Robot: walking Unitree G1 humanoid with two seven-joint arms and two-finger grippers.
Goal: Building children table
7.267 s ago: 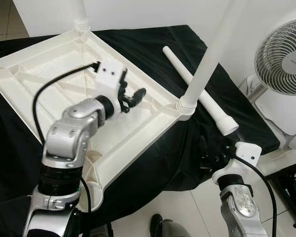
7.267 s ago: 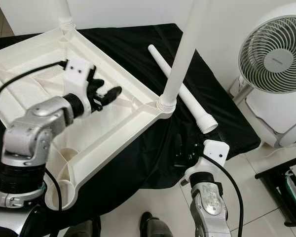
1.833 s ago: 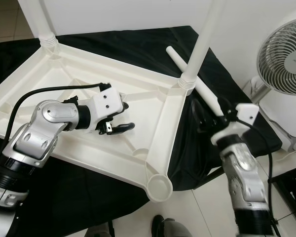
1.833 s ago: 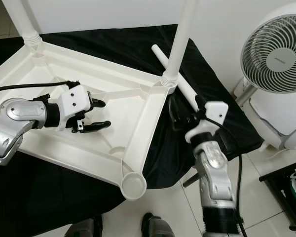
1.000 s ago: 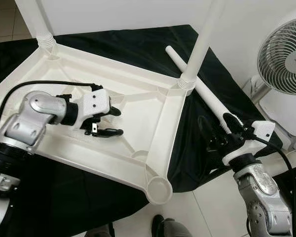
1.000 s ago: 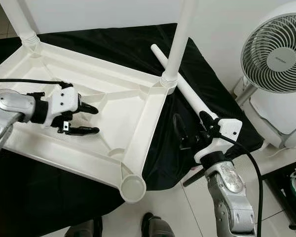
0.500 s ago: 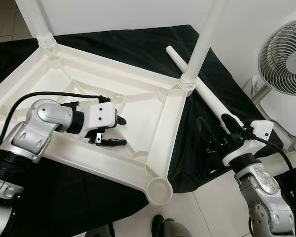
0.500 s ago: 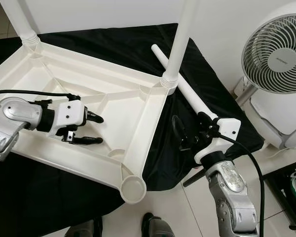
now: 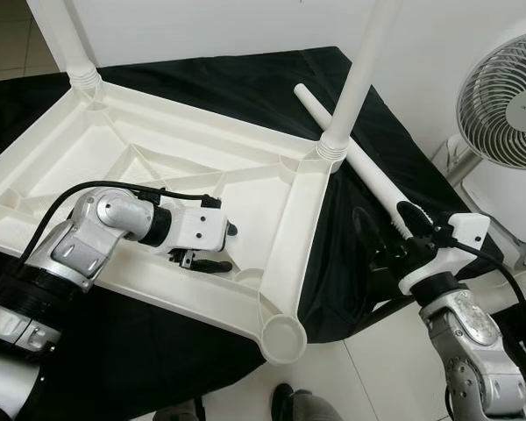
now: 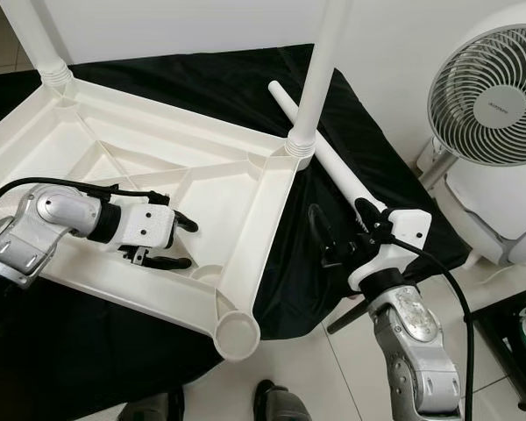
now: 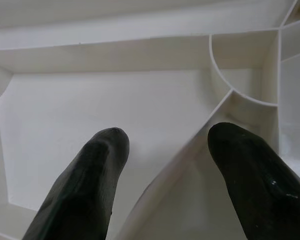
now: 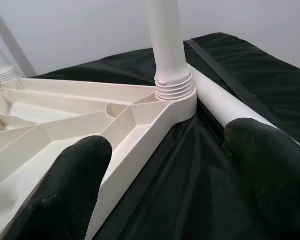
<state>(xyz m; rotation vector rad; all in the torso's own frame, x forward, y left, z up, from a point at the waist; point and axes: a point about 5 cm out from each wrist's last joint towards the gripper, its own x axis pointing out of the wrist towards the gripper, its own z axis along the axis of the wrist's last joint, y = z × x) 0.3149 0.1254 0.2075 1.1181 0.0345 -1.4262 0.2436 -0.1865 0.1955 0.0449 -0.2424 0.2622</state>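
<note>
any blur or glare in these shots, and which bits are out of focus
Left eye view: sharp and evenly lit, no motion blur; the black cloth has a mild sheen. Left wrist view: the fingers are soft up close, the white tabletop underside clearer. Right wrist view: fingers blurred, screwed-in leg sharp.

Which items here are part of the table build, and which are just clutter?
Job:
- upturned white tabletop, left gripper open inside it
- two screwed-in legs
- loose leg lying on the black cloth, right gripper open beside it
- empty corner socket

Lying about:
- white fan
- dark rack
</note>
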